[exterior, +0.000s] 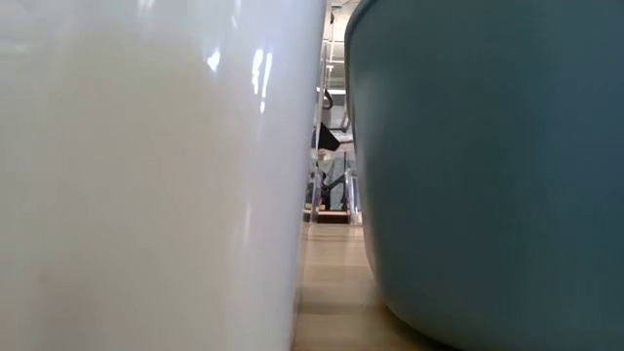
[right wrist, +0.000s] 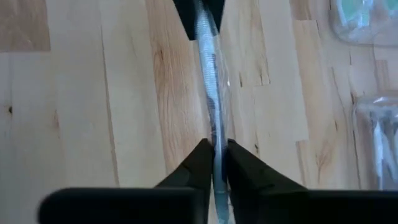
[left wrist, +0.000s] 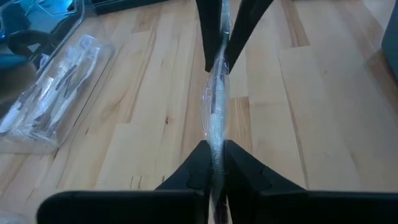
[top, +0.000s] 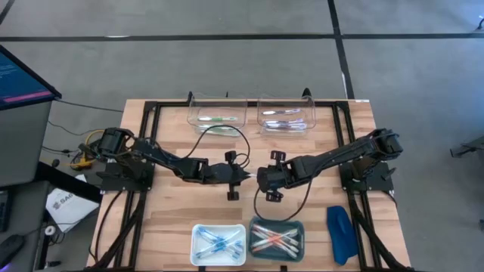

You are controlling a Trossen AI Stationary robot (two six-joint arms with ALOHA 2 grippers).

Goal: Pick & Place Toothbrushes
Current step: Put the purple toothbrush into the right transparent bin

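A clear-wrapped toothbrush (left wrist: pixel 214 106) hangs above the table's middle, spanning the gap between my two grippers. My left gripper (top: pixel 243 175) is shut on one end and my right gripper (top: pixel 262 178) on the other. Each wrist view shows the other arm's fingers at the far end of the toothbrush (right wrist: pixel 210 87). More toothbrushes lie in two clear bins, one (top: pixel 217 115) and the other (top: pixel 286 117), at the far edge. Others lie in a white tray (top: pixel 218 243) and a teal tray (top: pixel 277 239) at the near edge. My left gripper pinches the toothbrush's wrapped end (left wrist: pixel 216 146) between its two fingers, coming from the table's left and slanting down. The fingers lie along the toothbrush, which is clear of the table. My right gripper pinches the opposite wrapped end (right wrist: pixel 214 140) between its two fingers, coming from the table's right and slanting steeply down. The toothbrush runs straight out from the fingertips toward the other gripper.
A dark-blue oblong object (top: pixel 342 233) lies at the near right. A black frame (top: pixel 151 106) borders the wooden table. In the low view the white tray's wall (exterior: pixel 146 175) and the teal tray's wall (exterior: pixel 487 166) fill the picture. Bare wood lies under both grippers.
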